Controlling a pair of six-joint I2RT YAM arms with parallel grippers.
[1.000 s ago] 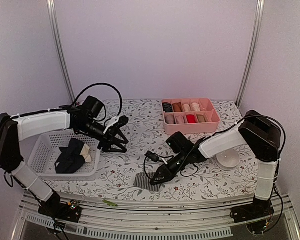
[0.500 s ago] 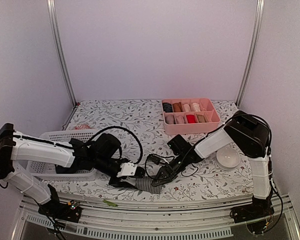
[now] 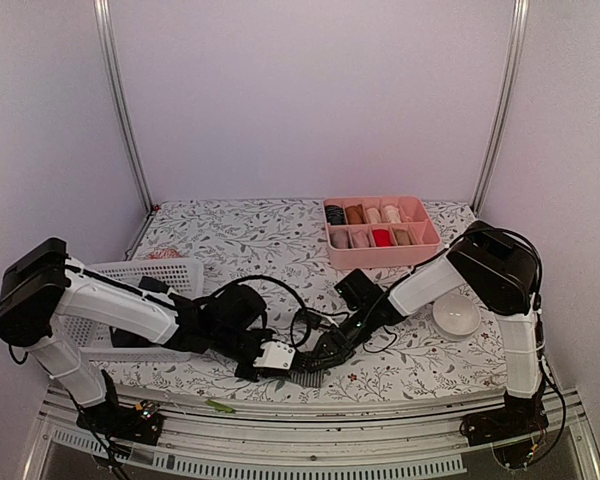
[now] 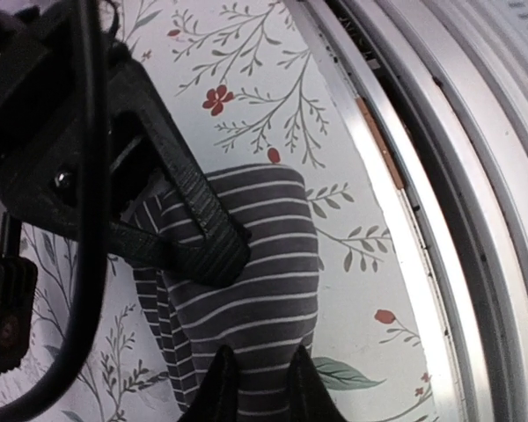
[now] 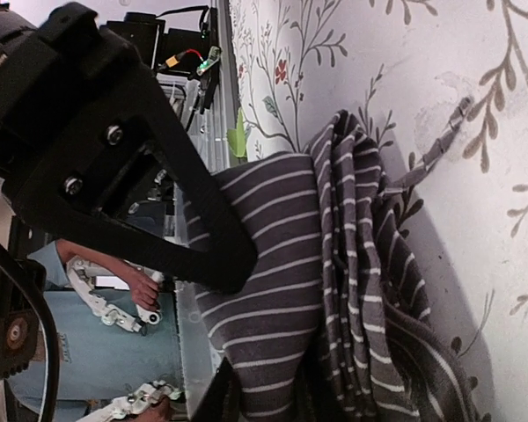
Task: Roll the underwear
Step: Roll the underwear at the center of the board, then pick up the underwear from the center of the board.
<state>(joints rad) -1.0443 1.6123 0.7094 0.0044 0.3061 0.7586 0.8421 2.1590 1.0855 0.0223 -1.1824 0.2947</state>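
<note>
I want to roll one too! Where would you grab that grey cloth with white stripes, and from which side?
Probably pinch the grey-and-white striped cloth underwear at its left and right ends, coming from the left and right sides. The edge nearest the table's metal front rail lies smooth and free; the opposite side is bunched in folds.
</note>
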